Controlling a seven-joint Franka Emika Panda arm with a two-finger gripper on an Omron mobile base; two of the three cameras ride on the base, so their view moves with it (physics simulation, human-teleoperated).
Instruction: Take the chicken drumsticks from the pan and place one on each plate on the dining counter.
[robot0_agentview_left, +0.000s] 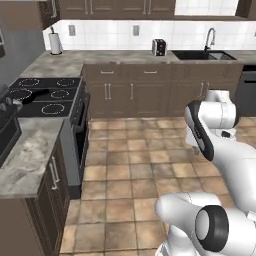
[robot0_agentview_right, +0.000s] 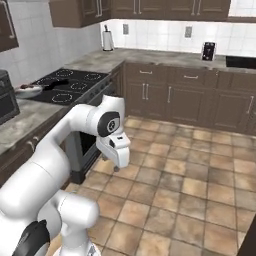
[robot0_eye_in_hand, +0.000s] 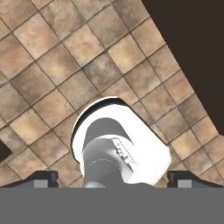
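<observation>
My gripper (robot0_eye_in_hand: 112, 178) hangs with its jaws spread wide and empty, pointing down at open tiled floor (robot0_eye_in_hand: 52, 65), well clear of the brown cabinets (robot0_agentview_left: 145, 92). Off to my left, the pan (robot0_agentview_right: 30, 90) sits on the black stovetop (robot0_agentview_right: 67, 82), something reddish-brown inside it, too small to identify.

The pan (robot0_agentview_right: 28, 90) sits far off beyond the jaws on the stove (robot0_agentview_right: 70, 85), too small to tell how many drumsticks lie in it; just a reddish-brown smudge shows. From the left, the pan (robot0_agentview_left: 12, 100) is mostly hidden by the dark countertop appliance. The jaws' two tips (robot0_eye_in_hand: 43, 179) are clipped at the bottom of the hand view, standing wide apart.
</observation>
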